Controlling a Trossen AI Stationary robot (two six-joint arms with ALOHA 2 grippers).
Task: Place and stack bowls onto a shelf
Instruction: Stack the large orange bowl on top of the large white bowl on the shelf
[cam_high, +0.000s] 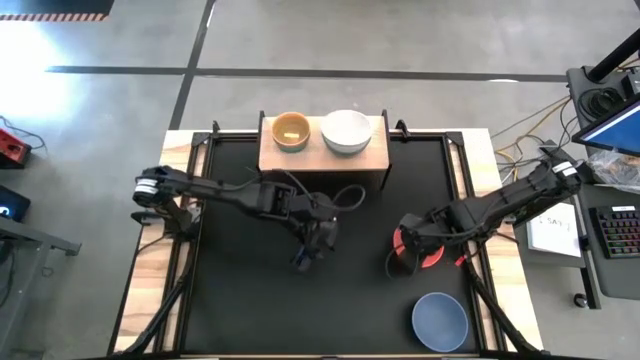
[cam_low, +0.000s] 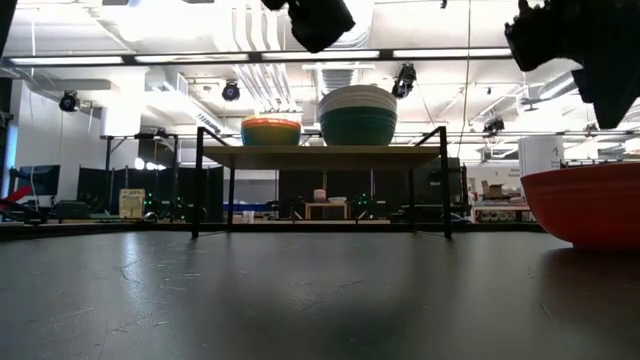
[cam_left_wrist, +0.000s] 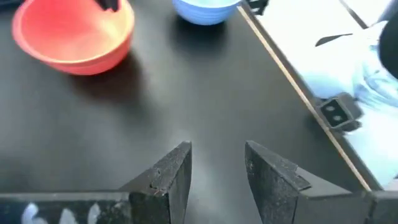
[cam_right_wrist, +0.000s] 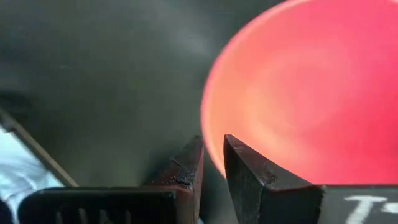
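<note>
I count the job as well past halfway: the shelf (cam_high: 272, 157) at the far edge of the tabletop (cam_high: 240, 300) already carries two stacks, a yellow bowl (cam_high: 291, 130) topping the left one and a white bowl (cam_high: 347, 131) topping the right one, with a teal bowl (cam_low: 357, 127) showing beneath the white in the low view. How many bowls sit nested in each stack I can't tell from here. Still down on the tabletop are the red bowl (cam_high: 428, 252) on the right side and the periwinkle-blue bowl (cam_high: 440, 321) near the front right corner, well apart from the shelf. My right tool (cam_right_wrist: 213, 163) is on the red bowl now, its fingers pinched over the rim with one finger inside and one outside, so I judge it is grasping that bowl, which sits low, at or just off the tabletop. The right arm reaches in from the right edge, stretched low and angled toward the middle. My left tool (cam_left_wrist: 217, 168) hangs above bare tabletop near the centre, fingers spread and holding nothing, its arm extended from the left side with the wrist bent down. By my reckoning, what's left is the red bowl's trip to the shelf, then the periwinkle-blue one.
</note>
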